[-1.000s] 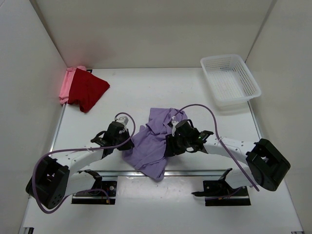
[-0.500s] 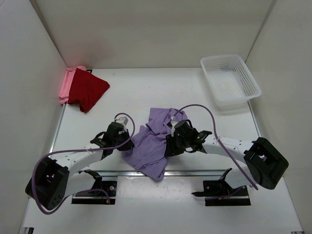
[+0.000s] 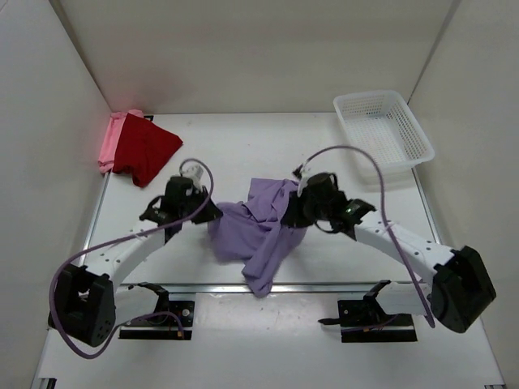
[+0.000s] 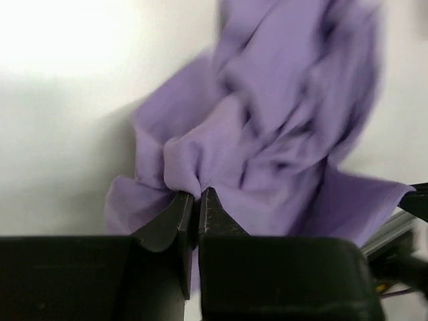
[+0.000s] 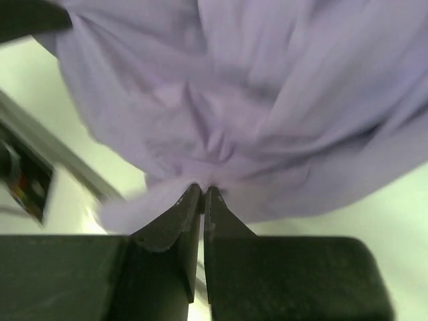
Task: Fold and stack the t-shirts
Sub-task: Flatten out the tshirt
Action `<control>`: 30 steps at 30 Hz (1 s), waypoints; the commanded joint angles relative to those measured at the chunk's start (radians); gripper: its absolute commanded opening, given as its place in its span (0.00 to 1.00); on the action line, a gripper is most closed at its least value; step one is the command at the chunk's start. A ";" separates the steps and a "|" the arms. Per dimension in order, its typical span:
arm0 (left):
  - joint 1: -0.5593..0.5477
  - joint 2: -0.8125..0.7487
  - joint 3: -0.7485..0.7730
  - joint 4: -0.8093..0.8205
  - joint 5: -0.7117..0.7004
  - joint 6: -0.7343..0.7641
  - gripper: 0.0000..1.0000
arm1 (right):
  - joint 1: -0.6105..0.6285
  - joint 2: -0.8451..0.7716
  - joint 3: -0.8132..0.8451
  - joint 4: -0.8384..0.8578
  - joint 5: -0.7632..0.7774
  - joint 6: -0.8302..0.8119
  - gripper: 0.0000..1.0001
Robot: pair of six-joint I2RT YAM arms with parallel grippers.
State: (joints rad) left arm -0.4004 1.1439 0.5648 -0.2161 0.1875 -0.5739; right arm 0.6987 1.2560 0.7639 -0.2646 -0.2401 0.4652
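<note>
We see that the right gripper (image 5: pixel 202 198) has just closed on the lavender t-shirt (image 3: pixel 261 235) at the frame centre, the left gripper (image 4: pixel 196 202) pinches it too, so we think spreading can begin.

Front and centre on the white table (image 3: pixel 243 154), the lavender purple collared fabric t-shirt (image 3: pixel 255 235) sits between 2 grippers: left gripper (image 3: pixel 209 215) at its left edge, right gripper (image 3: pixel 290 215) at its right. Far-left corner: dark red fabric t-shirt (image 3: pixel 146 150) lies on the pink fabric t-shirt (image 3: pixel 108 146). Far-right corner: white mesh plastic basket (image 3: pixel 381 134).
</note>
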 commanded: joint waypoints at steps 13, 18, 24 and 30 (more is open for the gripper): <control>0.399 0.086 0.831 -0.104 0.349 -0.083 0.00 | -0.183 -0.248 0.801 -0.251 0.309 -0.270 0.00; 0.445 0.109 0.954 -0.175 0.290 -0.044 0.00 | -0.024 -0.282 0.868 -0.246 0.462 -0.313 0.00; 0.463 0.157 0.851 -0.074 0.354 -0.115 0.00 | -0.195 -0.206 0.776 -0.188 0.348 -0.304 0.00; 0.506 0.272 0.949 0.052 0.403 -0.245 0.00 | -0.302 -0.089 0.666 -0.105 0.003 -0.201 0.00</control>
State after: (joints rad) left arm 0.0780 1.3773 1.4158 -0.2626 0.5495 -0.7280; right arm 0.3065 1.0996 1.4570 -0.4084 -0.1127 0.2436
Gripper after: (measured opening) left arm 0.133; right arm 0.029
